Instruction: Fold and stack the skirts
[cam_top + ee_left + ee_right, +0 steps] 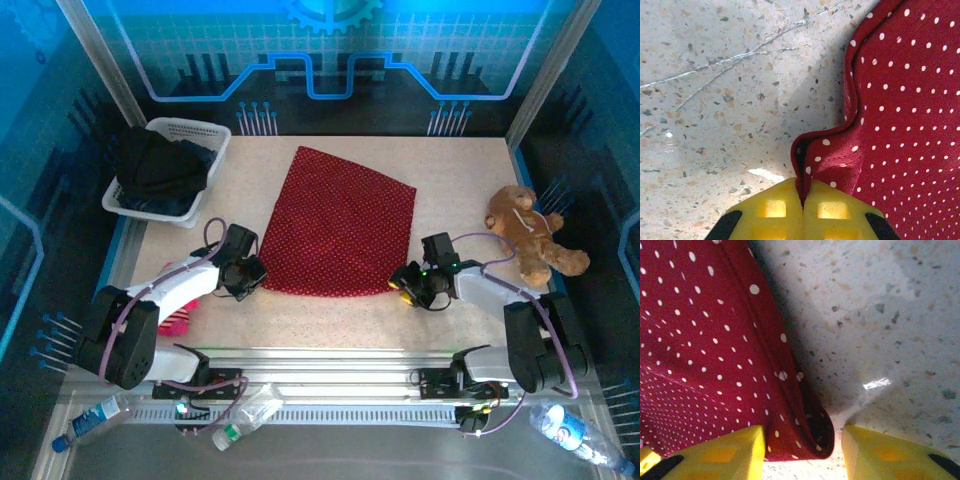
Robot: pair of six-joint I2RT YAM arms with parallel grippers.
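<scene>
The red skirt with white dots (pixel 340 225) lies spread flat in the middle of the table. My left gripper (pixel 250 275) is at its near left corner, and in the left wrist view that gripper (pixel 803 192) is shut on a pinched fold of the red skirt (pixel 900 125). At the near right corner is my right gripper (pixel 408 283). Seen from the right wrist, the gripper (pixel 801 435) has its jaws apart, with the folded corner of the skirt (pixel 700 350) between them. That corner rests against the left finger (pixel 735 452) and stands clear of the right one. Dark skirts (pixel 160 165) fill a basket.
The white basket (pixel 190 128) stands at the far left. A brown teddy bear (pixel 530 235) lies at the right edge. A pink-and-white plush toy (pixel 178 322) sits under my left arm. Plastic bottles (pixel 245 410) lie below the table's near edge.
</scene>
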